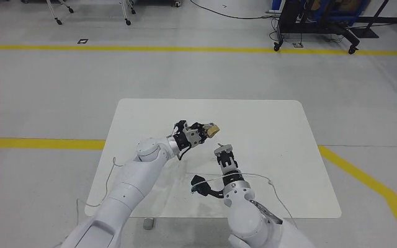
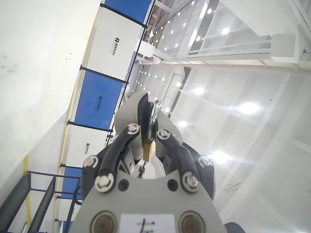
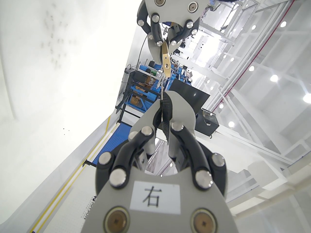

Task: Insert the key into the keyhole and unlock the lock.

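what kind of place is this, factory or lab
Probably a factory hall or robot test floor: yellow floor lines run past the white table, a wheeled equipment rack stands behind, and blue partition panels stand under rows of ceiling lights.

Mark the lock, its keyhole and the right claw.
lock (image 2: 148,150), left wrist view, brass body.
keyhole (image 3: 166,67), right wrist view, round opening in the lock's end.
right claw (image 3: 162,100), right wrist view, between its shut fingertips.
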Controlling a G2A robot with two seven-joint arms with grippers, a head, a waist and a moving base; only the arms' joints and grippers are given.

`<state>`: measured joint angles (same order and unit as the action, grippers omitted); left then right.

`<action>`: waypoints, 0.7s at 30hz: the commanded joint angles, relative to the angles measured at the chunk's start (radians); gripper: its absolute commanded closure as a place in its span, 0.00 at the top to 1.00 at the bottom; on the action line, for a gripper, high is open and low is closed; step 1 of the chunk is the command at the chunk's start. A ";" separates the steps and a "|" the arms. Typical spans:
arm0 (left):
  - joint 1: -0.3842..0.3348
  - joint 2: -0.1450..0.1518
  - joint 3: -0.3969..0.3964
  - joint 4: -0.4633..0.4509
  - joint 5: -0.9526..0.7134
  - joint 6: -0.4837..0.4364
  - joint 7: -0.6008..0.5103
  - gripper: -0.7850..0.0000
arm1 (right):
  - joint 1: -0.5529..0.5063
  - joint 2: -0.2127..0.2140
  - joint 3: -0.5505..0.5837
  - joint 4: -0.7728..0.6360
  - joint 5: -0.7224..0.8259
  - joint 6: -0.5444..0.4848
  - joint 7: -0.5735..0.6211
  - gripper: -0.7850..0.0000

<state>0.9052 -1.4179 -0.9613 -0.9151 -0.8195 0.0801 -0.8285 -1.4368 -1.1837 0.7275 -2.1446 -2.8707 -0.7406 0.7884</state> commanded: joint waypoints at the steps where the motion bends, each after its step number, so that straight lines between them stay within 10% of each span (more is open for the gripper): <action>1: 0.004 0.000 0.005 -0.019 0.025 0.006 0.025 0.00 | 0.006 0.002 0.007 0.013 -0.010 0.049 -0.041 0.00; 6: 0.011 -0.005 -0.003 -0.020 -0.025 0.019 -0.003 0.00 | -0.017 0.032 0.032 0.121 -0.201 0.332 -0.209 0.00; 21: 0.004 -0.010 -0.008 -0.011 0.036 -0.048 0.017 0.00 | 0.025 0.122 -0.039 0.208 -0.201 0.478 -0.138 0.00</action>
<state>0.9088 -1.4280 -0.9693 -0.9229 -0.7928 0.0349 -0.8145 -1.4092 -1.0620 0.6857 -1.9361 -3.0718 -0.2619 0.6456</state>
